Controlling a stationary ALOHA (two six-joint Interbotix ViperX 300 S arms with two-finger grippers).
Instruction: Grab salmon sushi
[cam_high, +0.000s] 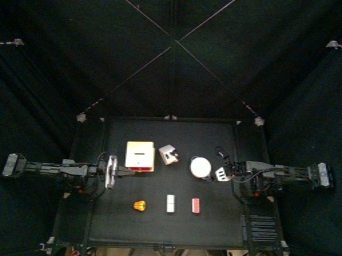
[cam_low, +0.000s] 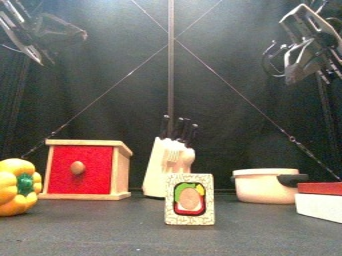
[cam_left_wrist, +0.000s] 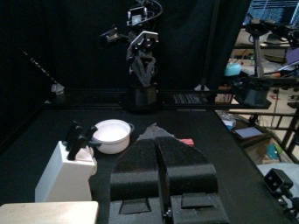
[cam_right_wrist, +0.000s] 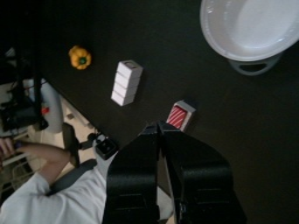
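The salmon sushi (cam_high: 195, 205), a small red-pink oblong with a whitish edge, lies near the table's front edge, right of the middle. At the right edge of the front view the salmon sushi (cam_low: 321, 189) looms large. My right gripper (cam_right_wrist: 158, 131) is shut and holds nothing. It hangs high above the table beside the white dish, with the salmon sushi (cam_right_wrist: 179, 114) just past its tips. That right gripper (cam_high: 227, 172) sits at the table's right side. My left gripper (cam_left_wrist: 156, 133) is shut and empty, and the left arm (cam_high: 80, 169) rests at the left side.
A white piece (cam_high: 170, 204) and an orange-yellow piece (cam_high: 140, 206) lie left of the sushi along the front. Behind them stand a red-fronted wooden box (cam_high: 139, 155), a knife block (cam_high: 168, 154) and the white round dish (cam_high: 202, 167). A person's sleeve (cam_right_wrist: 47, 199) shows past the table.
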